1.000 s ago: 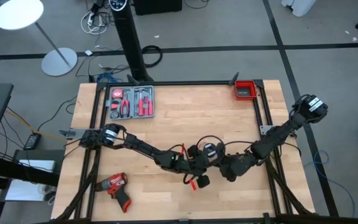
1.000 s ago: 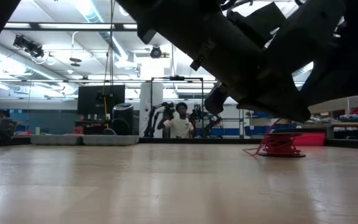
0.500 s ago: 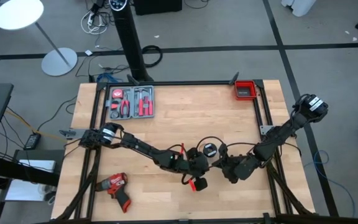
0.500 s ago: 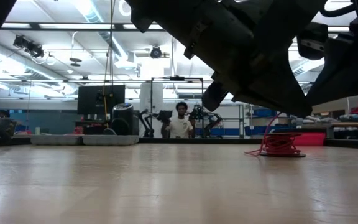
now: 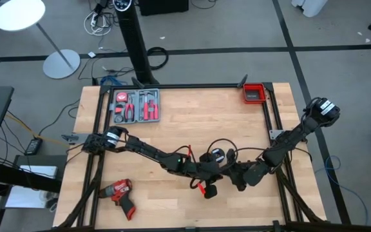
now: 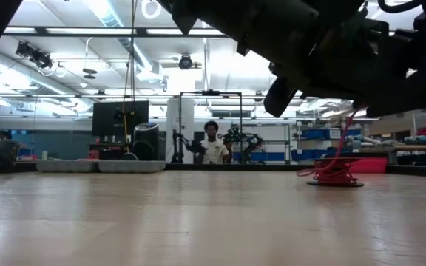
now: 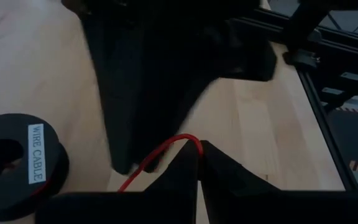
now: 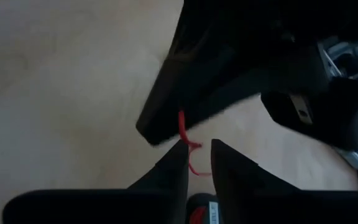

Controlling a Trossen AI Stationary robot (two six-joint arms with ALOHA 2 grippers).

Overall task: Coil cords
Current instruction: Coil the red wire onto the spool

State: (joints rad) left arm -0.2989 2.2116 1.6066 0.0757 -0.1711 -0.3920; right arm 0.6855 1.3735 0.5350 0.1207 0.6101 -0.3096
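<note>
The red wire [image 8: 183,126] rises from its spool [image 5: 208,189] [image 6: 333,174], which stands on the table near the front middle. My left gripper [image 7: 199,155] [image 5: 216,169] is shut on the wire above the spool. My right gripper [image 8: 197,152] [image 5: 232,173] faces it tip to tip, slightly open. The wire runs down through the gap between the right fingers; whether it touches them I cannot tell. My arm's own black cable [image 5: 219,143] hangs in a loop above the table just beyond both grippers, by the wire's spool. My left gripper pinches the red wire at a small bend [image 7: 190,139] between the free ends of its two fingers. The fingers slant down toward the table's right side. From the bend the wire runs back and down [image 7: 143,169] toward the spool, clear of the table.
A tool case [image 5: 137,106] with red-handled tools sits at the far left, a red bin [image 5: 253,93] at the far right corner, a red drill [image 5: 121,192] at the near left. A person [image 6: 211,145] stands in the room behind.
My left gripper has risen a little and shifted toward the table's front edge, still shut on the red wire. The wire now stands higher above its spool, which has stayed in place.
</note>
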